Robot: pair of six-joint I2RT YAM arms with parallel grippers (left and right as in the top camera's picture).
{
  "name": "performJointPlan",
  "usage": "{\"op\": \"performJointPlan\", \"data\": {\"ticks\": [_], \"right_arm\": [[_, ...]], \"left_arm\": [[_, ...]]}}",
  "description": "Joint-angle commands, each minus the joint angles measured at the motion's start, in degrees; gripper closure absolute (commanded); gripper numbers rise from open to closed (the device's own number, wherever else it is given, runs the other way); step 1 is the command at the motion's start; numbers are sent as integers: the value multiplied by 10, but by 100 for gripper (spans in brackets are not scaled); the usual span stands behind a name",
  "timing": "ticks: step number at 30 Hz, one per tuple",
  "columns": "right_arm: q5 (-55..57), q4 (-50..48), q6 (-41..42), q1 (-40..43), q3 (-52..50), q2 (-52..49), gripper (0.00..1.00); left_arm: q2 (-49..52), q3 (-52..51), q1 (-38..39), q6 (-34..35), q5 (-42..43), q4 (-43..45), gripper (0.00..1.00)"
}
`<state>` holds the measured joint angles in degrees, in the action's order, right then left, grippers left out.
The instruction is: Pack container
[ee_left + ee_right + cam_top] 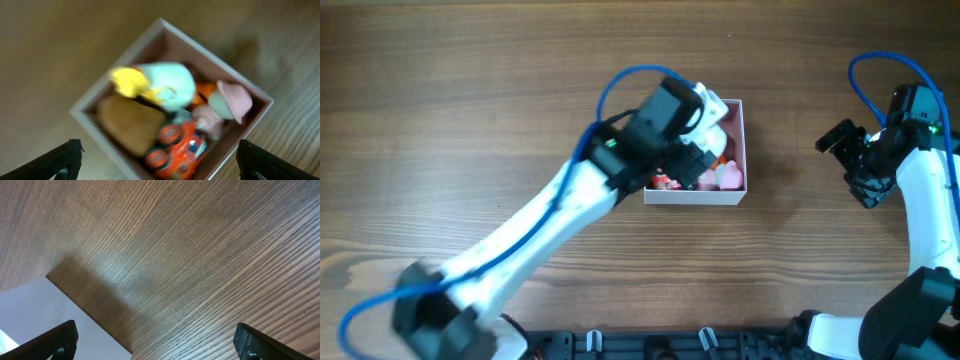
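The container (740,150) is a small square box with white walls and a pale pink inside, at the table's middle. In the left wrist view it (85,107) holds several small toys: a pale blue and yellow one (160,85), a brown one (130,122), an orange car (177,147) and a pink-hatted figure (227,102). My left gripper (160,170) is open and empty, hovering right above the box; its arm hides most of the box from overhead. My right gripper (157,347) is open and empty over bare wood at the far right (850,150).
The wooden table (470,100) spreads around the box. The right wrist view shows the box's white outer wall at its lower left. A black rail runs along the front edge (670,345).
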<state>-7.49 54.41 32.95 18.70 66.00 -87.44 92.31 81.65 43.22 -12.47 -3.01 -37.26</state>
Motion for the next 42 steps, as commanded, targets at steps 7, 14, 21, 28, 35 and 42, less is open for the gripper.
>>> {"op": "performJointPlan", "data": {"ticks": [7,14,21,28,35,42], "right_arm": [[-62,-35,-96,-2,-1,57,1],[-206,-89,-262,-53,0,289,0],[-224,-92,-289,-53,0,452,0],[-224,-64,-265,-53,-1,440,0],[-223,-63,-265,-53,-1,409,0],[-223,-63,-265,-53,-1,346,0]], "left_arm": [[-197,-2,-57,131,-140,-80,0],[-274,-2,-173,279,-140,-191,0],[-382,-2,-239,327,-175,-206,0],[-400,-2,-244,327,-175,-238,0],[-398,-2,-244,327,-170,-239,0],[-398,-2,-244,327,-170,-241,0]]}}
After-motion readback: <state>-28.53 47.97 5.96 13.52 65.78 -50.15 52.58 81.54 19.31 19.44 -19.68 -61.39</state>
